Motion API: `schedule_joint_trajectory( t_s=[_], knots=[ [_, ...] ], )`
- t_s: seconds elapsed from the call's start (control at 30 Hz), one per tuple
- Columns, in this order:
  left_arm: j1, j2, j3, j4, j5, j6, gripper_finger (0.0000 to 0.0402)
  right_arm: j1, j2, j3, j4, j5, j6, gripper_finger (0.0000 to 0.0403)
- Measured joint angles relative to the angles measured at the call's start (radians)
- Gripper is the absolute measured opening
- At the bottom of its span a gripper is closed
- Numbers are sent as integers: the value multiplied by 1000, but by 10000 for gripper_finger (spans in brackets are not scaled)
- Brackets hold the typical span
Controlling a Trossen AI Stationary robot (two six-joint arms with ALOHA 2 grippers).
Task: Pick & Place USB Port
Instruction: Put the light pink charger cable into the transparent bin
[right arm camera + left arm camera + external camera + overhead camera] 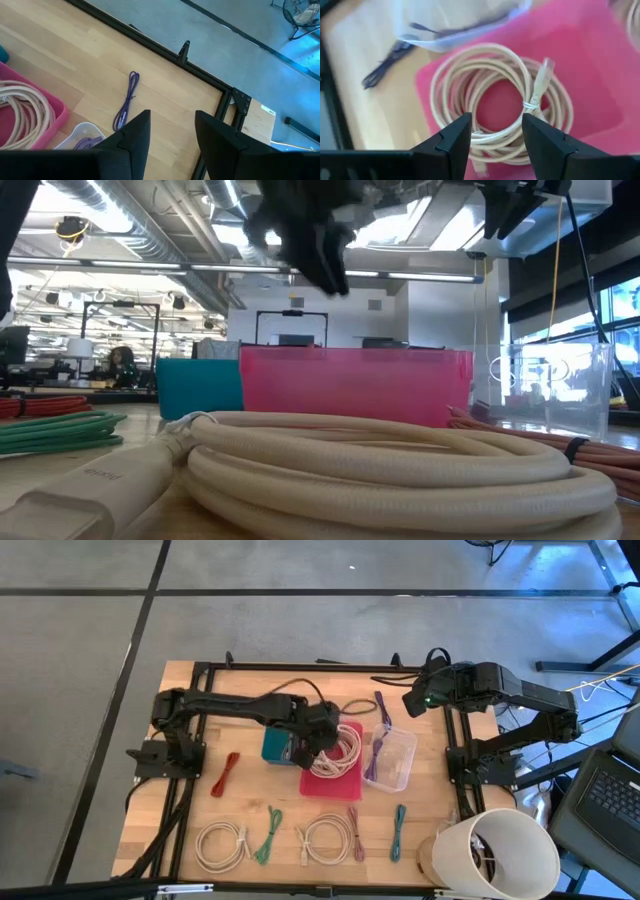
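Our left gripper (496,135) hovers over the pink tray (585,75) at frame centre, jaws apart, beige coiled cable (500,100) lying inside. If we descend carelessly, a finger could snag a loop. Right gripper (171,132), fingers apart, waits upper right.

Hidden beneath the left gripper (322,743) in the high view: part of the cream cable coil (501,102) in the pink bin (345,780). Cut off near the right gripper (169,131): clear container (82,137). Low view: arms blurred overhead.
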Motion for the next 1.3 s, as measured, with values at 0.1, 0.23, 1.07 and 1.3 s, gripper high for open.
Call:
schedule_joint_trajectory(
  t_s=[0.1,0.23,1.07,1.3],
  knots=[
    [15,-77,0,3,7,-122,164,0,0,0,0,-23,0,157],
    [63,-198,0,41,69,-314,157,0,0,0,2,-81,17,157],
    [178,-893,0,-60,-115,-467,107,516,297,0,383,-424,591,157],
    [177,-977,0,-60,-114,-466,109,570,459,0,441,-473,796,157]
  ],
)
